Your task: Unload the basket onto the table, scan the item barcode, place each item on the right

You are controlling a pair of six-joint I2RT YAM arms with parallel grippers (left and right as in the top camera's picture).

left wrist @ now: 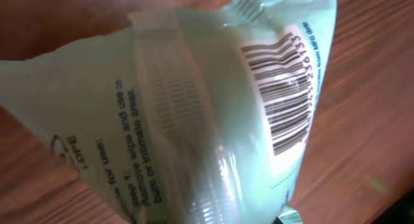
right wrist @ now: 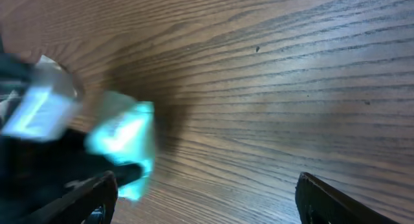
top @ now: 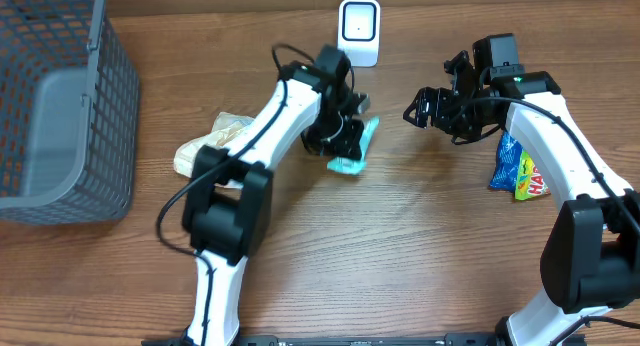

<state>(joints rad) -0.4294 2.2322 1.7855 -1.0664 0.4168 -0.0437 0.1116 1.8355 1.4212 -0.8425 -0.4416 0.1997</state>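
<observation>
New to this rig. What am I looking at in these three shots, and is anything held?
Two white robot arms at a wooden table. One picture looks down from above; the other two come from cameras on each wrist. The left gripper is shut on a teal wipes pack, whose barcode shows in the left wrist view. The right gripper is open and empty. Also on the table: a grey basket, a white scanner, a beige packet and a colourful bag.
</observation>
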